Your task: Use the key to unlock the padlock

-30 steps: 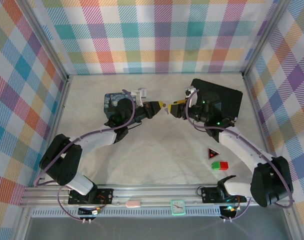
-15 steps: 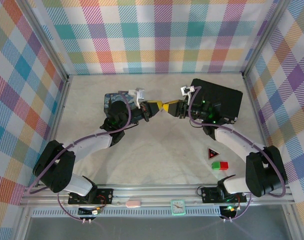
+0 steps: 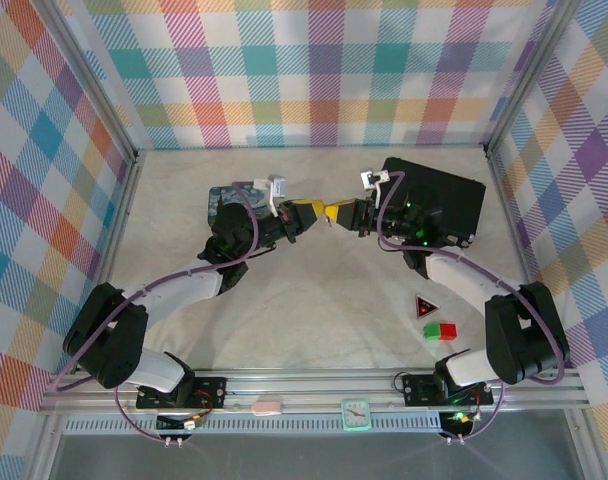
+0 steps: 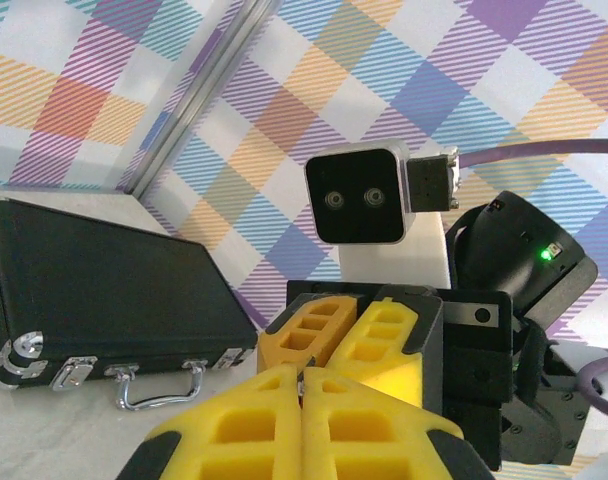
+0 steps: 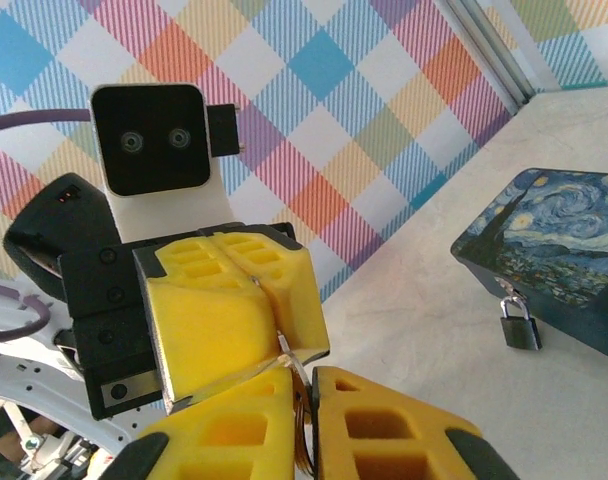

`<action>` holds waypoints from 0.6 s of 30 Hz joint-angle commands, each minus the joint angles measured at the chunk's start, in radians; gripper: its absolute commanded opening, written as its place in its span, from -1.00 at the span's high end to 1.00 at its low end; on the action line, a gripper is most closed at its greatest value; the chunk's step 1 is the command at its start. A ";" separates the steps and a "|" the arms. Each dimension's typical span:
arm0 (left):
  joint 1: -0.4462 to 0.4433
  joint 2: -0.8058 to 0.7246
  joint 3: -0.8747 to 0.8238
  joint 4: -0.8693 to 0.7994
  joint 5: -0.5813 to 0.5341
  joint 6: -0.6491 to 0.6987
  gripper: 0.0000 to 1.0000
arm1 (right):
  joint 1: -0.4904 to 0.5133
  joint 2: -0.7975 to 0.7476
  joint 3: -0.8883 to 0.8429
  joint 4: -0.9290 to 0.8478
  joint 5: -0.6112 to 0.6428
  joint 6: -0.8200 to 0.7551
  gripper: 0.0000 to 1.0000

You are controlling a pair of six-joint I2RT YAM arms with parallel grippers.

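Two robot arms reach over a pale, matte table inside a booth walled with pastel plaid fabric. Their blocky yellow foam fingers meet tip to tip above the middle of the table, toward its far edge.

The left end effector point(image 5: 272, 325) is clenched, its ribbed pads pressed flat together. A thin silvery sliver, the key point(image 5: 287, 358), pokes from the seam at their tips. The right end effector point(image 5: 304, 388) has drawn in around the same sliver. Only a narrow slit remains between its pads, with a thin dark ring sitting in it.

The padlock point(image 5: 520, 325) is small, with a dark squarish body and a thin silver shackle loop. It hangs at the front wall of a rectangular painted tin point(image 5: 559, 250) covered in swirling blue and yellow night sky. The tin stands left of the meeting point in the far half of the table, partly under the left arm.

A large flat black case point(image 4: 104, 285) with shiny silver latches and a wire handle lies toward the far right corner. A red triangle point(image 3: 425, 306) and a red-and-green block point(image 3: 440, 330) sit nearer the right near corner.
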 commanded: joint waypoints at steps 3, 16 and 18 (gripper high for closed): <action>-0.002 0.000 -0.018 0.083 0.023 -0.023 1.00 | -0.001 0.021 -0.016 0.114 -0.024 0.053 0.67; -0.006 0.018 -0.020 0.107 0.028 -0.046 1.00 | -0.001 0.038 -0.019 0.161 -0.027 0.077 1.00; -0.007 0.019 -0.024 0.111 0.020 -0.054 1.00 | -0.001 0.040 -0.021 0.160 -0.023 0.073 1.00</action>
